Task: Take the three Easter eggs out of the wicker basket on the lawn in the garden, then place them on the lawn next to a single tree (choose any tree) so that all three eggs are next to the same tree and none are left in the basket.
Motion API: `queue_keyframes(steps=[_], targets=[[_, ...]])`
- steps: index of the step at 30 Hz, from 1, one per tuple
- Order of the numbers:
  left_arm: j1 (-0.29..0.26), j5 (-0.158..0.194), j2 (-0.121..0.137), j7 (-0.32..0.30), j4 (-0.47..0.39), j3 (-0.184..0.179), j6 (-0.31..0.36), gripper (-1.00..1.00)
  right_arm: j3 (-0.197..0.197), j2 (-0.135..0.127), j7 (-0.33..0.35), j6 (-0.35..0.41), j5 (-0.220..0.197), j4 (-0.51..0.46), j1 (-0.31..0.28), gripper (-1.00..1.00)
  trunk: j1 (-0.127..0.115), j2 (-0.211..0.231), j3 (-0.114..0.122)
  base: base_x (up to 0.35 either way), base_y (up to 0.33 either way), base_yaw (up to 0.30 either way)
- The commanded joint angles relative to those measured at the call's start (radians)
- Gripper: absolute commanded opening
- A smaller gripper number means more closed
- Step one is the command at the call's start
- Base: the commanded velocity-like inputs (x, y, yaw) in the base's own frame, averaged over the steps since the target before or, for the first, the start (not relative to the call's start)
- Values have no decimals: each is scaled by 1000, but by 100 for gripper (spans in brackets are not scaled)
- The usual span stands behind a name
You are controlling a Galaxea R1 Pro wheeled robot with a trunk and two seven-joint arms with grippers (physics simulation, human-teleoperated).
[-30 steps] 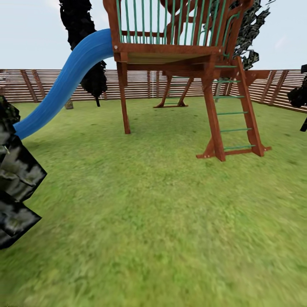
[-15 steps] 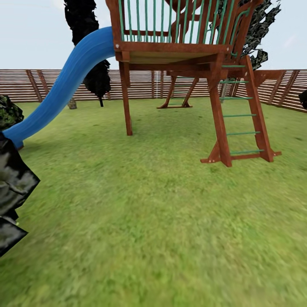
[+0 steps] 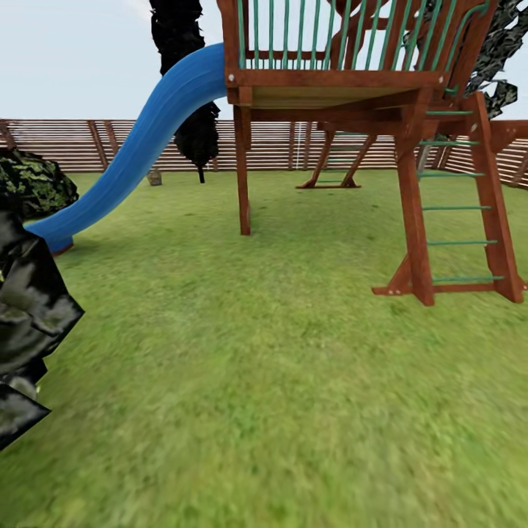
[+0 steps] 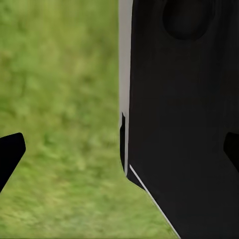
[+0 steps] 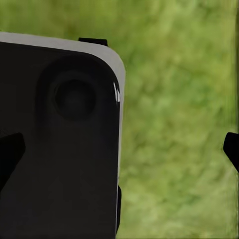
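The Easter eggs are out of view, but the wicker basket shows small on the lawn beyond the slide. The lawn (image 3: 279,381) spreads wide and flat ahead of me in the head view. Dark green mottled leaves (image 3: 29,323) hang close at the left edge, their trunk hidden. More such foliage (image 3: 502,51) pokes out behind the play tower at the upper right. My left gripper (image 4: 120,152) is open over grass, its black fingertips (image 4: 10,154) far apart with a dark robot panel between them. My right gripper (image 5: 120,152) is open too, fingertips (image 5: 231,149) at the picture's edges, holding nothing.
A wooden play tower (image 3: 330,81) stands ahead on brown legs, with a green-runged ladder (image 3: 458,205) at the right. Its blue slide (image 3: 139,147) runs down to the left. A black cypress-like tree (image 3: 187,110) and a slatted fence (image 3: 308,143) close the back.
The whole picture has shifted: the play tower and slide sit further right and a bit larger, so the camera has moved. Both grippers stay open.
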Motion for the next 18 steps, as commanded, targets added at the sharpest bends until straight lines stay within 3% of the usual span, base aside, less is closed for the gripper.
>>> queue_keyframes(steps=[1,8,18], targets=[[0,1,0,0,-1,0,-2,100,2,0,-4,-2,4,1,0,100,1,0,-1,322,-115,290],[0,1,0,0,-1,0,-2,100,2,1,-4,-2,3,1,-1,100,1,0,-1,322,-115,277],[0,1,0,0,-1,0,-2,100,2,1,-4,0,7,1,0,100,1,0,-1,322,-115,33]])
